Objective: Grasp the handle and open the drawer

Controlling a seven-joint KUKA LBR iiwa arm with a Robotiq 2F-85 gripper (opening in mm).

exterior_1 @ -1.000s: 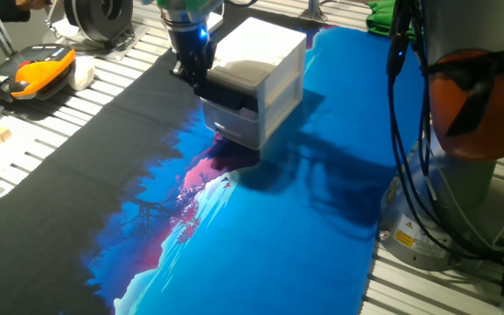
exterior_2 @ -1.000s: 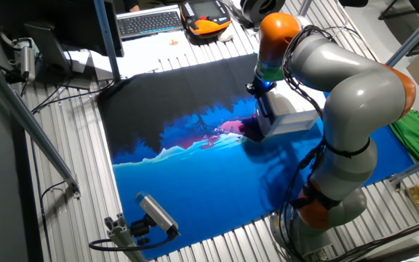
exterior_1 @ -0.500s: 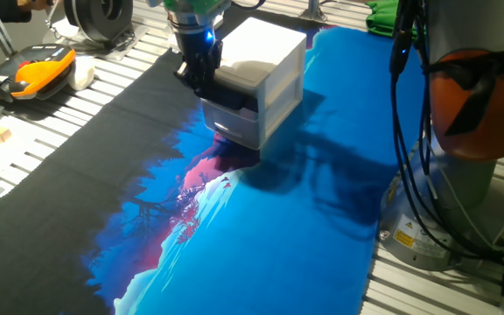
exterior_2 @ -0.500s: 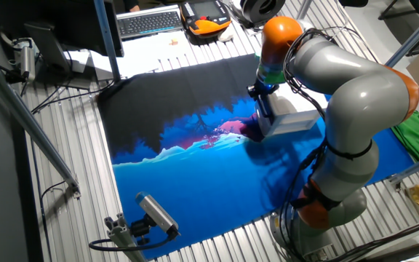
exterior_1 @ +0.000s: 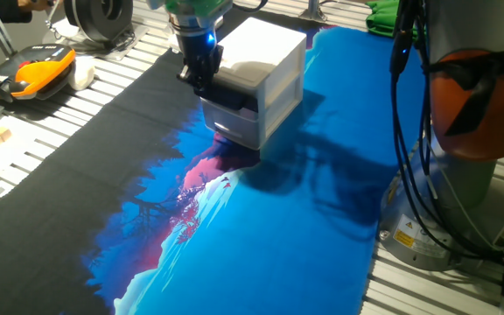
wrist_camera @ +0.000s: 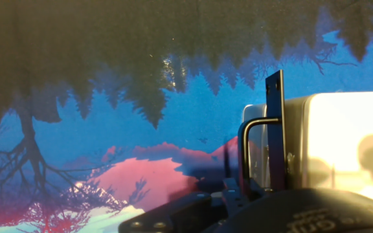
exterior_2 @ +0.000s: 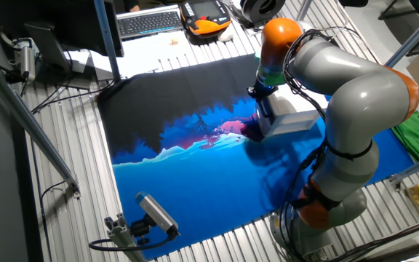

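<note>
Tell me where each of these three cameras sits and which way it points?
One fixed view: raised beside the table, looking down at an angle, facing the cabinet's drawer fronts; the claw and the arm's base show.
The other fixed view: high, across the table, looking down on the mat; nearly the whole arm shows.
Hand view: on the hand, looking down along the fingers at the mat; a dark finger and the handle show.
All three share the cabinet and mat.
</note>
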